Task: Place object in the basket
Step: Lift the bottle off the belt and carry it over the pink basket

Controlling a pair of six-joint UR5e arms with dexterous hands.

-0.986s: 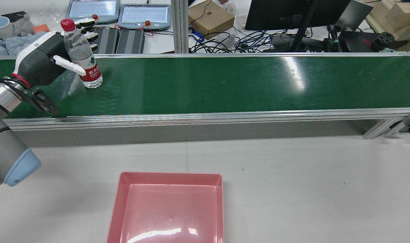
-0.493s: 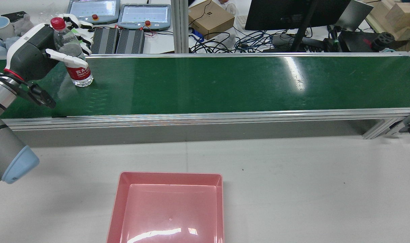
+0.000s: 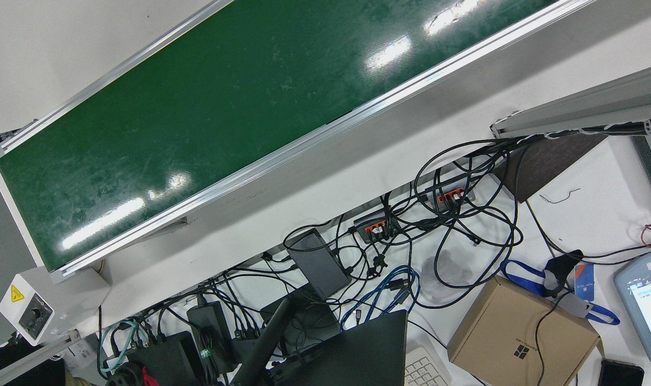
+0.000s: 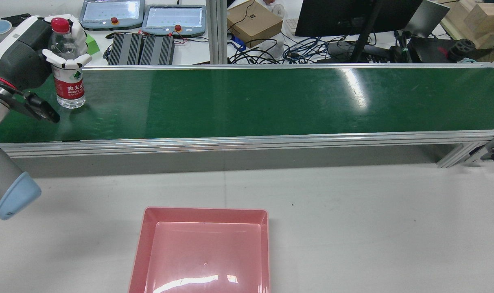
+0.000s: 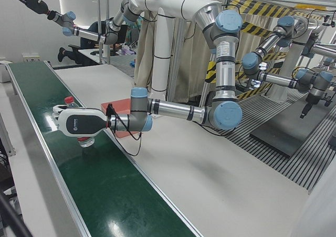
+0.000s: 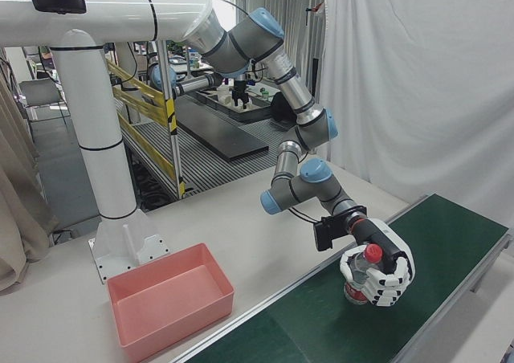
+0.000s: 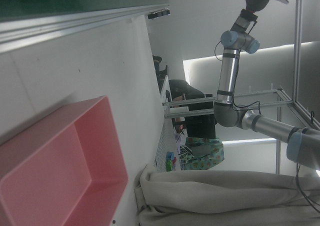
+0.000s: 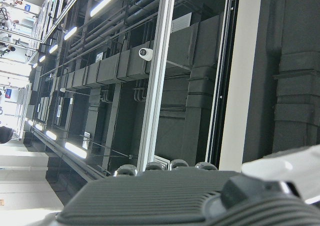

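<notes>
**Bottle gripped at the belt's left end**

Bottle [image 4: 68,73] stands upright on the green conveyor belt [image 4: 247,101] at the rear view's far left, the left hand [image 4: 35,49] wrapped round its upper body below the red cap, probably to lift it without tipping. Toward the middle, the pink basket [image 4: 143,244] waits empty on the white table [image 4: 373,224], well apart. The right hand is open and empty.

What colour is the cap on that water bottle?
Red. The cap of the water bottle shows best in the rear view.
</notes>
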